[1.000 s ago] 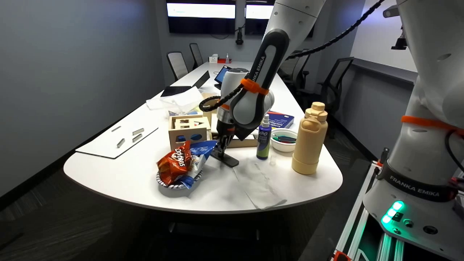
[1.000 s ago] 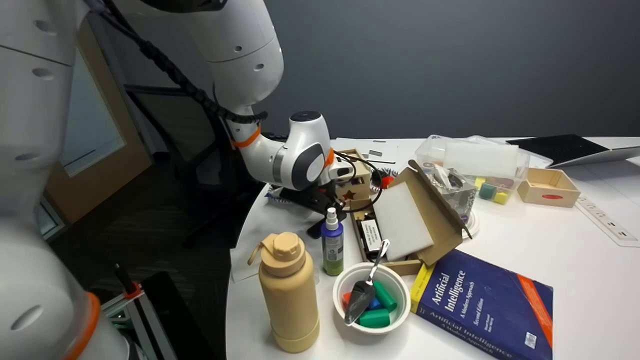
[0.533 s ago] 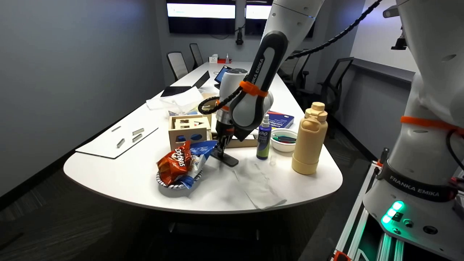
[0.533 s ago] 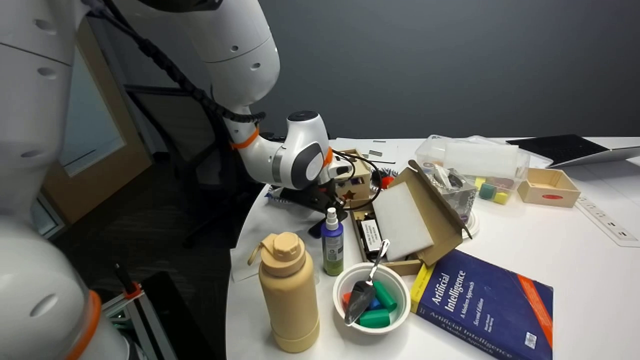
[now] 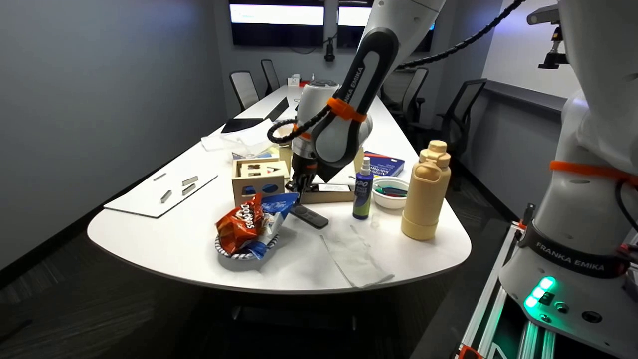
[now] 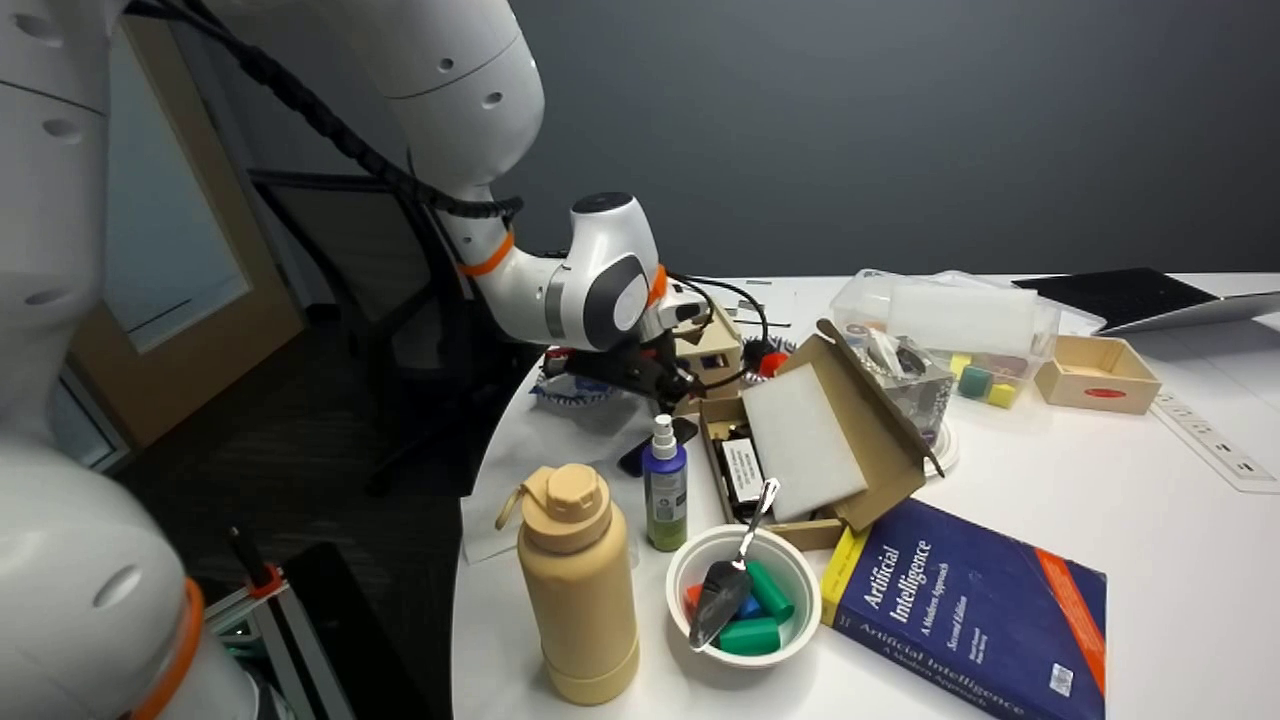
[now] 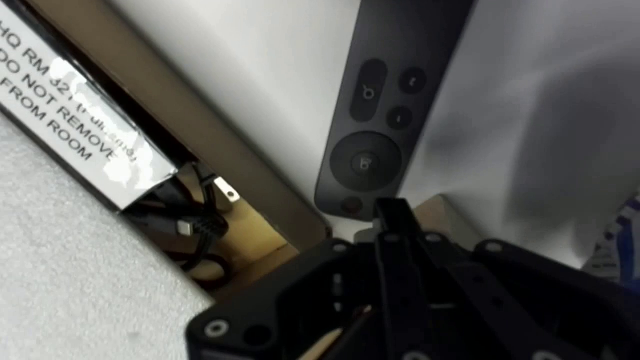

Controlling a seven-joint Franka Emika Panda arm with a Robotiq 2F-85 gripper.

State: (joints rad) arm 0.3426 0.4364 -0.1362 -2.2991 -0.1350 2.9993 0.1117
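Remote control [image 5: 310,216], black, slim, one: flat on the white counter [image 5: 169,244], buttons upward, lying slantwise on the near side of the pincer [image 7: 395,215] and slightly to its right, as I look on in an exterior view. Its far end, the one with the round pad, sits just beside the pincer's tips; whether they touch I cannot tell. Pincer, one: clenched on itself, pointed down, grasping no article. Left of the remote control: checked bowl [image 5: 230,255] with a red-orange chip bag [image 5: 239,227] and a blue bag [image 5: 279,203]. Farther left: wooden shape-sorting box [image 5: 256,184]. On the far side: cardboard box [image 5: 329,198], flap raised, containing a white-labelled item [image 7: 75,110] and black cables [image 7: 210,225]. To the right, in order: purple-and-green spray bottle [image 5: 363,197], upright; white bowl [image 5: 390,202] of coloured pieces [image 6: 770,592], a metal server [image 6: 722,595] laid across; tan flask [image 5: 426,199], upright. Near right: thin pale sheet [image 5: 356,259]. Far right: blue Artificial Intelligence textbook [image 5: 384,164].
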